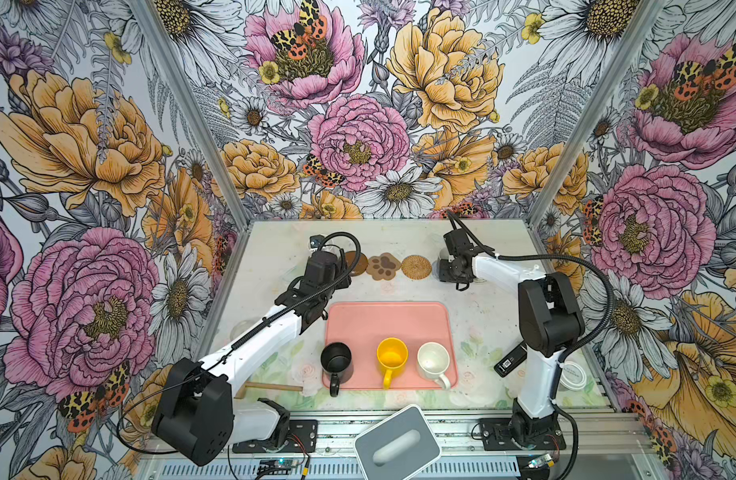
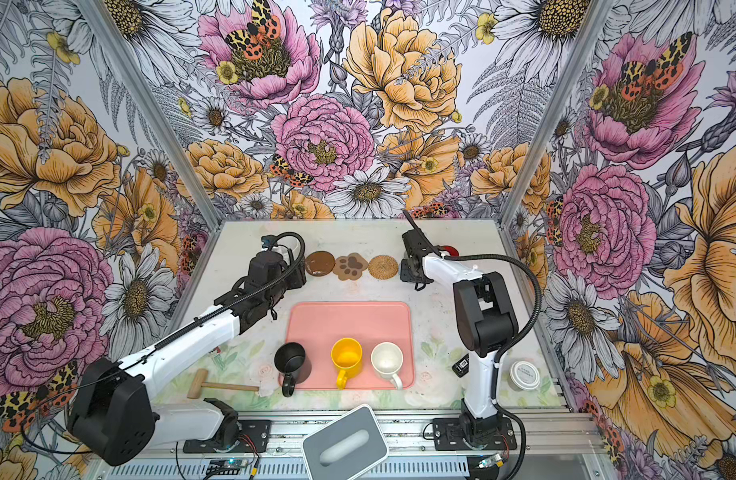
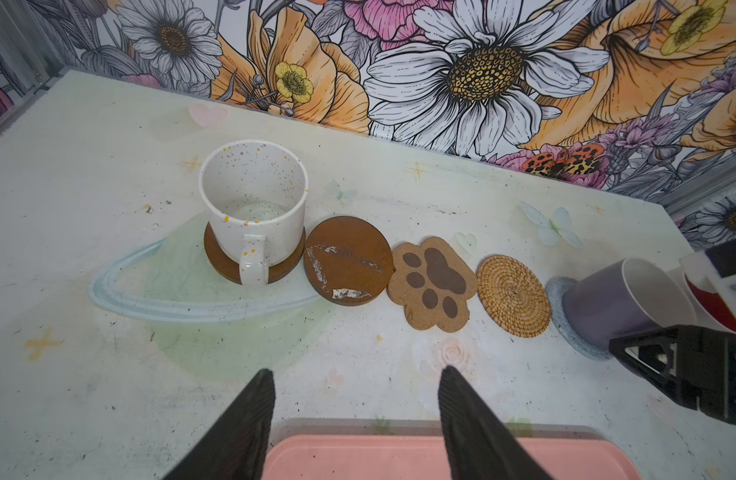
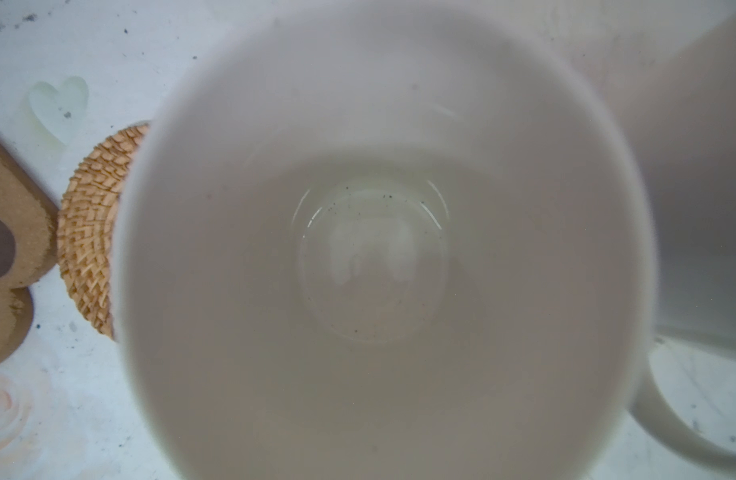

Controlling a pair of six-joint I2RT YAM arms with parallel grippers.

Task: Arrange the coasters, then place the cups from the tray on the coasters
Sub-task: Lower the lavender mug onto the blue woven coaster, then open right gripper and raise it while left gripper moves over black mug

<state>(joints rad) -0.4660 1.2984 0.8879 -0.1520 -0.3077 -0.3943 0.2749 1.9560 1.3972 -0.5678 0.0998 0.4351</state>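
Observation:
Three cups stand along the near edge of the pink tray [image 1: 391, 320]: black [image 1: 336, 361], yellow [image 1: 392, 354] and white [image 1: 433, 359]. The coasters lie in a row at the back. A speckled white cup [image 3: 254, 199] sits on a brown disc [image 3: 216, 257], followed by a bare brown disc [image 3: 347, 259], the paw print [image 3: 433, 282] and the rattan round [image 3: 514, 295]. A lavender cup [image 3: 620, 299] rests on the grey-blue coaster [image 3: 566, 328], beside a red-inside cup [image 3: 707, 299]. My left gripper [image 3: 358, 374] hangs open and empty between tray and row. My right gripper [image 1: 451, 272] is at the lavender cup, its fingers hidden.
A grey box with an oval slot [image 1: 397, 442] sits at the front edge. A wooden mallet [image 2: 225, 385] lies left of the tray. Right of the tray are a small black device [image 1: 509, 360] and a white-lidded jar [image 2: 524, 375]. Walls close the back and sides.

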